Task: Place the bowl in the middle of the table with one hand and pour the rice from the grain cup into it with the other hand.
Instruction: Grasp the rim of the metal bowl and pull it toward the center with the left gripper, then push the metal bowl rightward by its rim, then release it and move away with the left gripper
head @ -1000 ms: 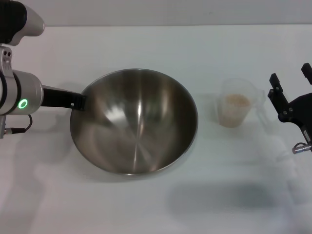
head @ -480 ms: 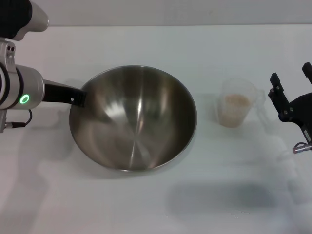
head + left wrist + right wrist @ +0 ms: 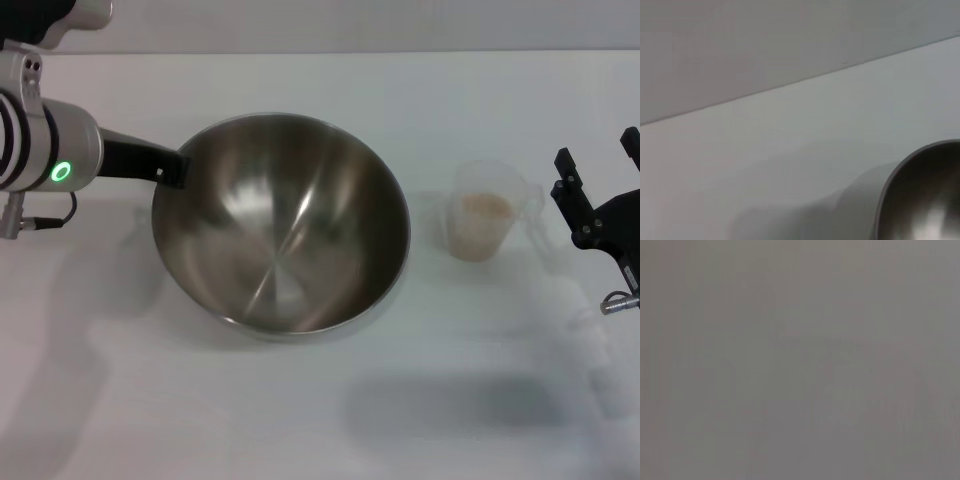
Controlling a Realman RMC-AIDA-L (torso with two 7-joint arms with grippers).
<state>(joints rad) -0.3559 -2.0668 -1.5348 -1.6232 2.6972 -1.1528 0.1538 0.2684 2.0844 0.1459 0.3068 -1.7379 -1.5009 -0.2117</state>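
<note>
White table (image 3: 300, 420) bears bowl (image 3: 280, 225), gripped by left claw (image 3: 172, 170).

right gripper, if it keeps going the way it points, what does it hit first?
Probably the wall behind the table: the right gripper, jaws open, points toward it across the white table. Relative height is unclear from the head view.

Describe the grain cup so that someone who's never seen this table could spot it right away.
Start at the big steel bowl held at its rim by the left gripper on the white table. Look toward the robot's right, where the grain cup stands apart from the bowl, short of the open right gripper. It is the only small clear container, with pale rice inside.
</note>
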